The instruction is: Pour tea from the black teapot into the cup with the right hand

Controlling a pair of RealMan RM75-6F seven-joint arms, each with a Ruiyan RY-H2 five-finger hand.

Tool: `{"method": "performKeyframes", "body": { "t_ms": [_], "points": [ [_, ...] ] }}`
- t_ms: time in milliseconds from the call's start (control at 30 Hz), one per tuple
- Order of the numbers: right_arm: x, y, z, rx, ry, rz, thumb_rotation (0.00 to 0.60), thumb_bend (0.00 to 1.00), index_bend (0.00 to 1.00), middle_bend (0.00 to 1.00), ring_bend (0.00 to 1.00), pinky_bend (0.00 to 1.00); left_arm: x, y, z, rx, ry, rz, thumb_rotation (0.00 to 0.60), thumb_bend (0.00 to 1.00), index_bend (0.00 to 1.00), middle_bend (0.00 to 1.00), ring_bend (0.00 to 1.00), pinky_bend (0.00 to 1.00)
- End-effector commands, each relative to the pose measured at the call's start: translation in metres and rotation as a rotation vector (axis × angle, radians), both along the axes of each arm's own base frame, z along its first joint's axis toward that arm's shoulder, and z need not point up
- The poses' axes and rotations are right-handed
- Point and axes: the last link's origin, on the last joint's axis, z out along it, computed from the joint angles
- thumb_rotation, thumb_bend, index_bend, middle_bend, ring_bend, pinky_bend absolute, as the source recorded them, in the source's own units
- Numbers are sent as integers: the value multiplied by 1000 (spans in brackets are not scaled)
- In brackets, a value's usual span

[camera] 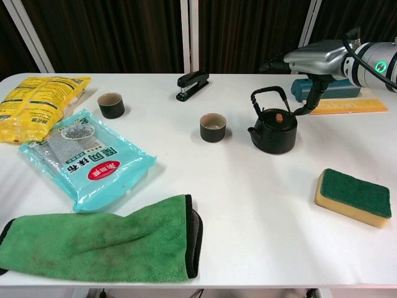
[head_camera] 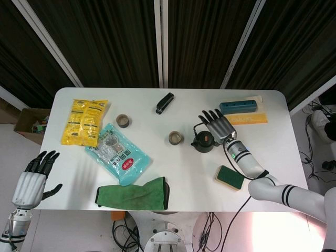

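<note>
White tabletop [head_camera: 173, 173] against dark curtains is your workspace. Your right hand [head_camera: 218, 126] hovers with fingers spread and holding nothing, just above and behind the squat black cast-iron teapot [camera: 273, 128], whose arched wire handle [camera: 268, 93] rises to the left of your palm. Move left to take it. Its spout faces the small dark ceramic cup [camera: 213, 126] just to its left. Your left hand [head_camera: 32, 176] hangs open, well apart, off the table's near left corner.

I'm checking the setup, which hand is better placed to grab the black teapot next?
Right. The right hand hovers open just above the black teapot; the left hand sits off the table's near corner.
</note>
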Motion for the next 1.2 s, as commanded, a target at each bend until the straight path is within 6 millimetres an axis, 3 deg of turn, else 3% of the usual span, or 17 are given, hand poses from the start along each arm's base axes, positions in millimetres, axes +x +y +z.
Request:
{"method": "performKeyframes", "body": {
  "t_ms": [33, 400, 500, 533, 600, 800, 1200],
  "points": [
    [0, 0, -1, 0, 7, -5, 600, 176, 0, 0, 0, 0, 0, -1, 0, 0, -3, 2, 600, 127, 93, 98, 79, 226],
    [2, 0, -3, 7, 16, -9, 587, 176, 0, 0, 0, 0, -2, -1, -3, -14, -21, -1, 600, 127, 93, 98, 79, 226],
    [6, -4, -5, 28, 1, -27, 446, 174, 0, 0, 0, 0, -1, -1, -4, -17, -23, -3, 600, 127, 94, 98, 79, 226],
    [8, -5, -6, 37, -8, -37, 374, 173, 0, 0, 0, 0, -1, -1, -4, -18, -25, -4, 600, 127, 94, 98, 79, 226],
    [12, -11, -7, 52, -24, -57, 322, 177, 0, 7, 0, 0, -1, 0, -4, -19, -26, -6, 600, 127, 95, 98, 79, 226],
    [24, -22, -16, 92, -43, -82, 286, 184, 0, 68, 0, 0, -1, 0, -2, -13, -32, -2, 600, 127, 97, 98, 80, 226],
    [35, -29, -29, 115, -67, -85, 279, 185, 0, 348, 0, 0, -6, 0, 1, -11, -44, 15, 600, 127, 98, 98, 80, 226]
  ]
}}
